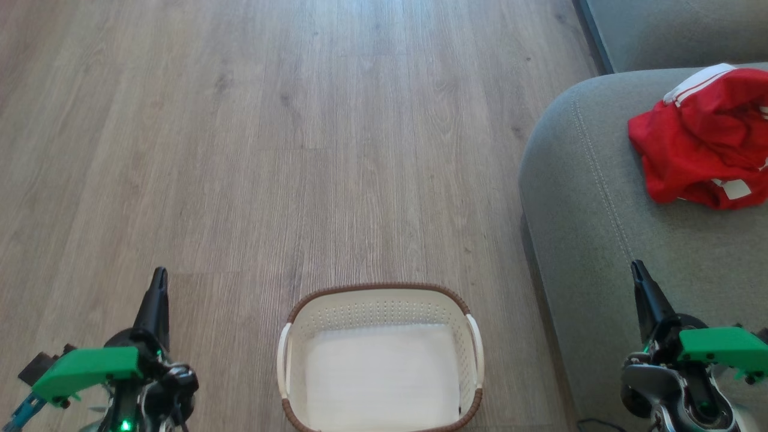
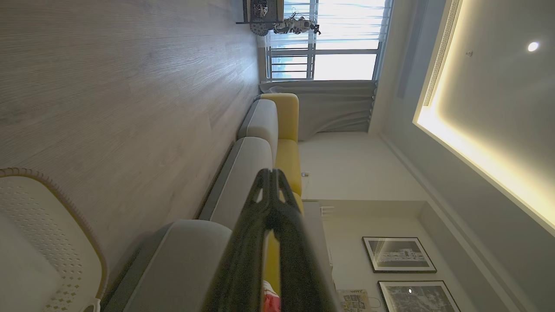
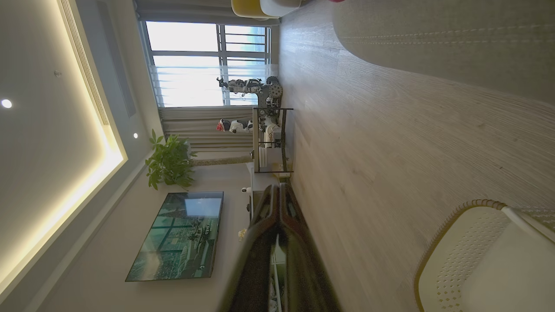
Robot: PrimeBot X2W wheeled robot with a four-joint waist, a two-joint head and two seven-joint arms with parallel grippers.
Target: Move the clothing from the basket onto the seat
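Some clothing (image 1: 699, 138) — cut off rightward — on the seat (image 1: 588, 204).

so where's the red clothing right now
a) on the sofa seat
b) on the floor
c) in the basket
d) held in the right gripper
A: the clothing lies bunched on the grey-green seat, apart from both grippers, while the basket on the floor holds a flat white sheet and nothing red.

Grey wood floor (image 1: 300, 150) — potted plant (image 3: 170, 162) near a television (image 3: 177, 236).
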